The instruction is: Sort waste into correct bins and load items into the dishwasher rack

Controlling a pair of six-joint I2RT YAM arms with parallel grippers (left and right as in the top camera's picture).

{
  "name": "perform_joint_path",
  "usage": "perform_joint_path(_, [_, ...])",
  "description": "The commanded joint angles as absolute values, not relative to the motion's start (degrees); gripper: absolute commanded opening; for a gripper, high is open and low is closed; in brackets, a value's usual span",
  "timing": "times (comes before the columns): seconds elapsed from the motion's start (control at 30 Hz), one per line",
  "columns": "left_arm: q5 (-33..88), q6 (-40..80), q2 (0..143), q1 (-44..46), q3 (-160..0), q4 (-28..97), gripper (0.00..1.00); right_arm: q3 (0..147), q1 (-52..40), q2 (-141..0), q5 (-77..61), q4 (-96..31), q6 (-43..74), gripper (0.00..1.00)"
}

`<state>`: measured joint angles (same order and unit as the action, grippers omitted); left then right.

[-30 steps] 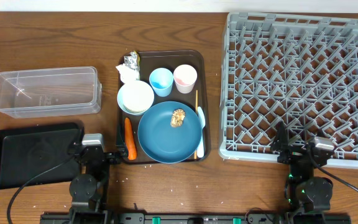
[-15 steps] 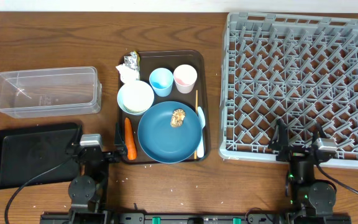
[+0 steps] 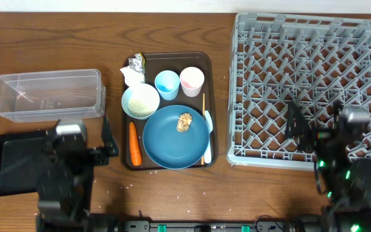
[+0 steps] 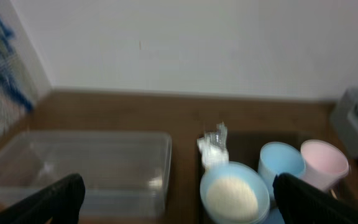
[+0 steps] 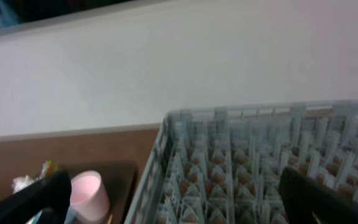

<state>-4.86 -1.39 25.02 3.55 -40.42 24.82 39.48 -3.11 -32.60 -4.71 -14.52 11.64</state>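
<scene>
Black fingers of the left tool (image 4: 179, 190) spread wide, empty, near the black tray (image 3: 11, 161); the clear tub (image 3: 47, 95) bears faint print too small to read. Overhead alone shows the carrot (image 3: 134, 143) beside the blue plate (image 3: 166, 138). Right tool (image 5: 176, 180), equally spread and empty, hovers over the grey rack (image 3: 311, 84)

Left of the serving tray (image 3: 172, 61), the left arm (image 3: 63, 174) covers much of the black tray (image 3: 8, 154). Right of it, the right arm (image 3: 343, 161) hides the near rim of the rack (image 3: 269, 77). Both wrist views are blurred; the lower edge cuts the light blue bowl (image 4: 232, 196).
</scene>
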Motion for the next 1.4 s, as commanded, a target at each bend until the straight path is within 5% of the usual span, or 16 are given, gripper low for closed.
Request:
perform_joint_path(0.0, [-3.36,0.3,34.28,3.68,-48.71,29.39,0.98,50.11,-2.22,-42.7,-9.45,-20.27,11.03,0.99])
perform_joint_path(0.33, [2.83,0.27,51.55,3.68,-55.75,32.27,0.98,68.9,-2.28,-63.81,-10.37,-37.1,7.31,0.99])
perform_joint_path(1.37, [2.81,0.27,52.4,3.68,-55.72,33.39,0.98,68.88,-11.22,-70.39,-12.49,-43.07,7.64,0.99])
